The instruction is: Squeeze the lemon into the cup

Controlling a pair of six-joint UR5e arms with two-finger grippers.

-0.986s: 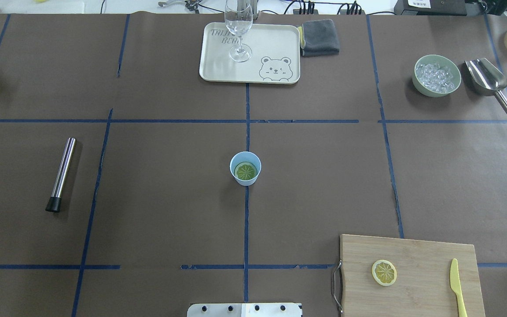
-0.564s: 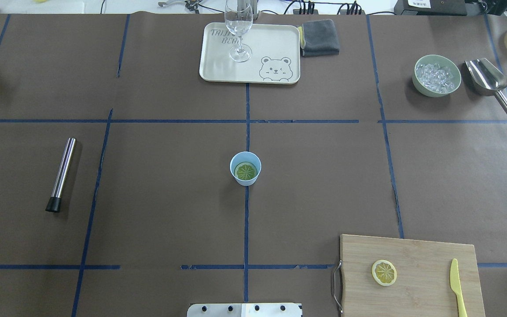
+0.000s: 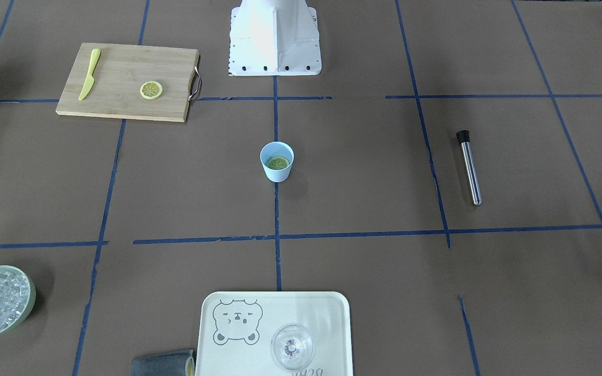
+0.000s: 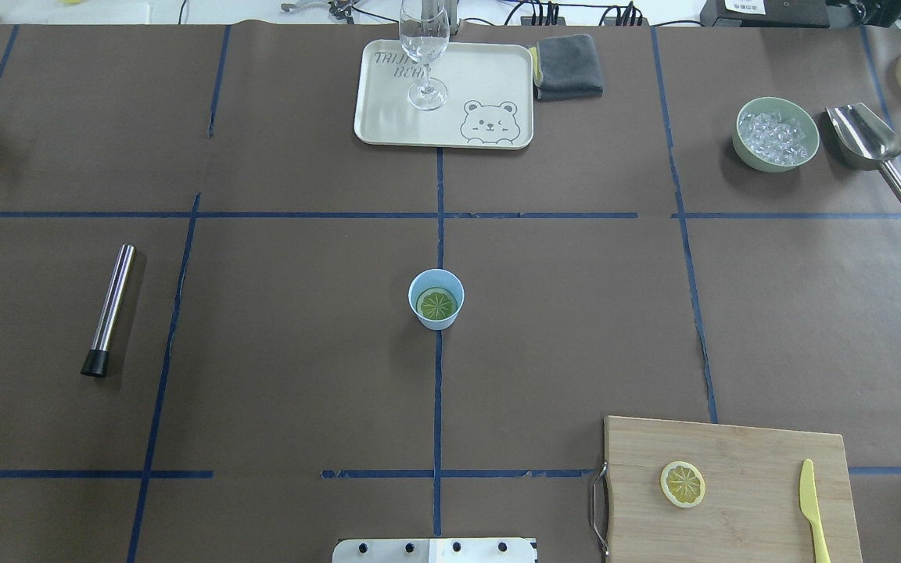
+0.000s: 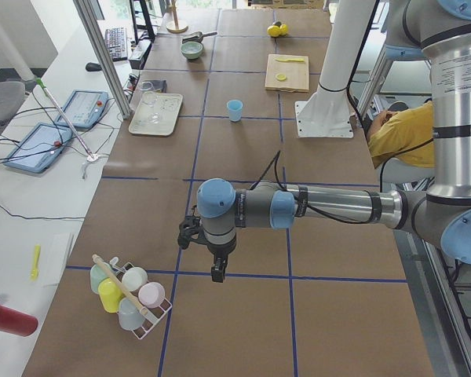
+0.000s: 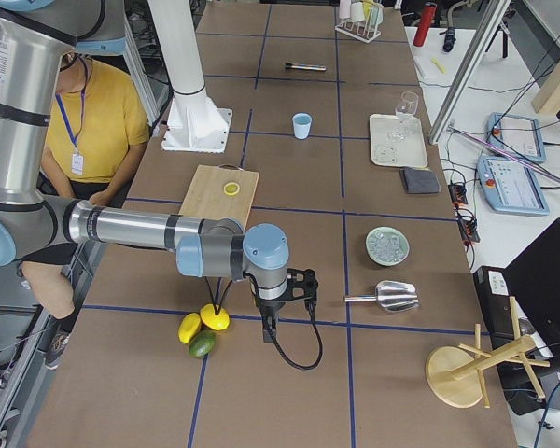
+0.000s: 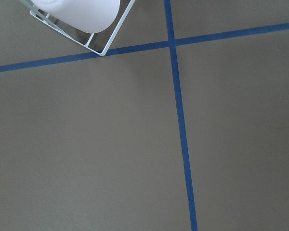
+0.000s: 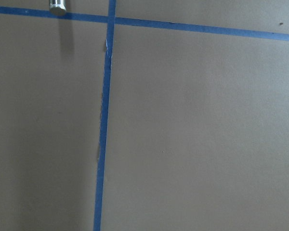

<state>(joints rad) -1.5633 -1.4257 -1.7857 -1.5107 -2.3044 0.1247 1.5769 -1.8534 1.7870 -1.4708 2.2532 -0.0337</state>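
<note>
**Brown-papered table: lemon sitting in the cup, both arms hanging at the far ends**

Brown paper crossed by blue tape lines is covering the table (image 4: 302, 352).

At the left end, the left gripper (image 5: 217, 271) is hanging fingers-down over the paper, just beside a wire rack (image 5: 129, 302) of small cups. It shows only in the side view, so I cannot tell whether its jaws are spread or pressed together.

Moving right, a steel tube (image 4: 110, 309) with a black cap is lying on the paper, well apart from everything else. At the far edge a cream tray (image 4: 388, 117) is carrying an upright glass (image 4: 425, 47), and a folded grey cloth (image 4: 568, 66) is lying just beside the tray.

In the middle, the cup (image 4: 436, 278) is standing upright on a tape line. The lemon (image 4: 436, 304) is resting inside it, cut face up, and nothing is touching either one.

Further right, a wooden board (image 4: 748, 461) is lying at the near edge with a flat slice (image 4: 683, 484) and a yellow knife (image 4: 813, 508) on it, the two apart. Toward the far edge a green bowl (image 4: 775, 166) is holding ice, with a metal scoop (image 4: 869, 148) lying just beside it.

At the right end, the right gripper (image 6: 266, 327) is hanging over the paper near a small pile of whole fruit (image 6: 215, 317). It too is showing only from the side, and I cannot tell how its jaws are standing.
</note>
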